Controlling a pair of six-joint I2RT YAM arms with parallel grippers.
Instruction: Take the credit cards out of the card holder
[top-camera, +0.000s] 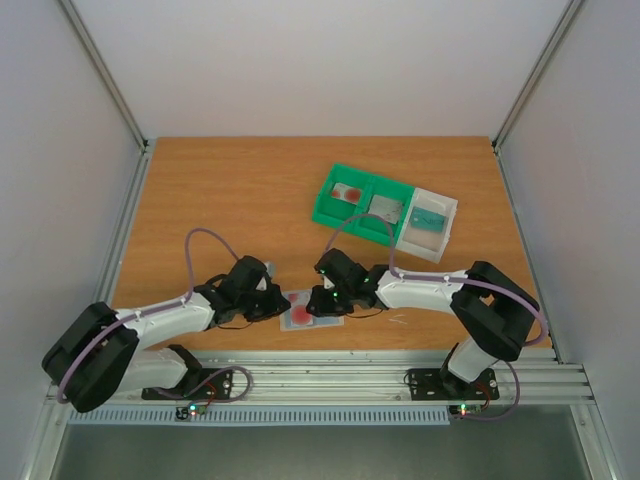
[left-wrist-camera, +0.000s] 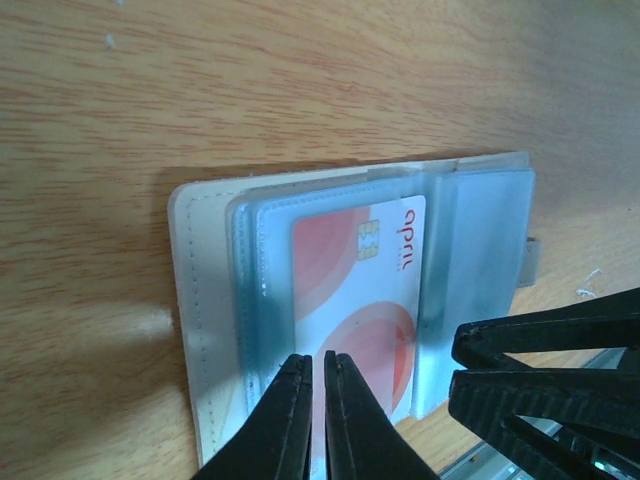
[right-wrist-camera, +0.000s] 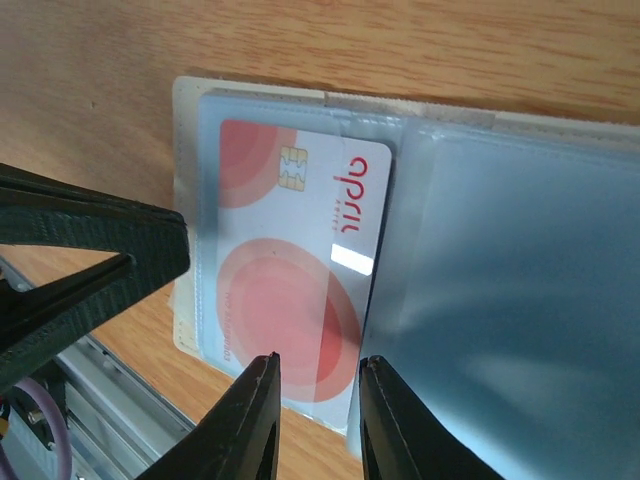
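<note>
On the table (top-camera: 220, 200), card holder (top-camera: 300, 312): open.
Credit card (left-wrist-camera: 355, 300): long axis points away from my left gripper (left-wrist-camera: 318, 362), closed at its near end.
Right gripper (right-wrist-camera: 318, 365): parted.

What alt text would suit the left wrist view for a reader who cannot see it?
An open card holder lies on a wooden table, a white card with red circles in its clear sleeve. The left gripper, jaws almost touching, sits at the card's near edge; the right gripper shows at lower right.
</note>
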